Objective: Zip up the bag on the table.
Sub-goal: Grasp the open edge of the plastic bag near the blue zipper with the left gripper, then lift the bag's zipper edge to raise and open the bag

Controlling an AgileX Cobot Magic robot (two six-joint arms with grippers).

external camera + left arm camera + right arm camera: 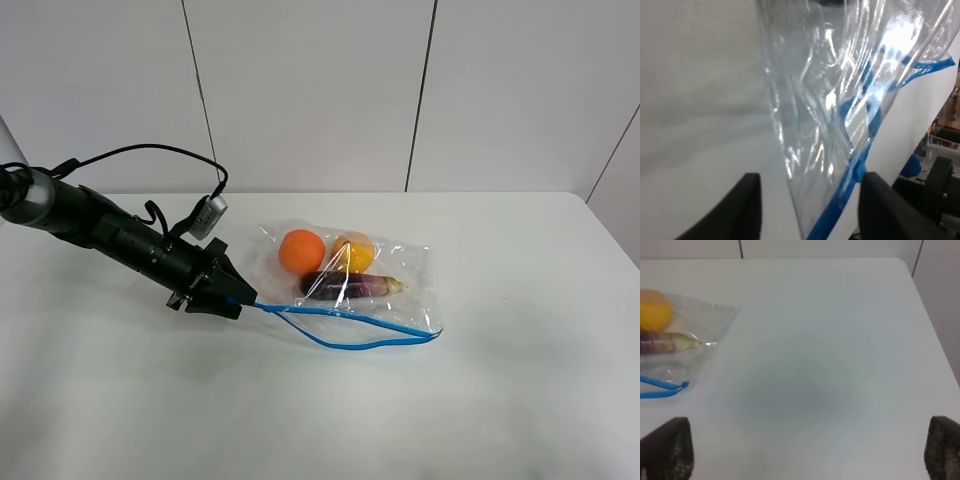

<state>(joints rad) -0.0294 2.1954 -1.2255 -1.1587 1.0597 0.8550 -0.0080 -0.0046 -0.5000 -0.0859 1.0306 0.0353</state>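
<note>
In the high view, left of centre, the left end effector (240, 299) sits at the corner of the clear crinkly plastic zip bag (410, 270), which lies mid-frame on the white surface (500, 400). Its wrist view shows the jaws apart, astride the blue zipper strip (852, 167). Inside the bag are an orange ball (301, 251), a yellow fruit (358, 243) and a purple eggplant (350, 286). The right end effector (805, 445) shows only to its own camera, spread wide and empty.

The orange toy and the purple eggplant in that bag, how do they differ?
The orange toy is round and bright orange; the eggplant is long, thin and dark purple with a pale tip. The orange toy sits farther from the blue zipper strip; the eggplant lies nearer, roughly parallel to it. Both are inside the clear bag.
</note>
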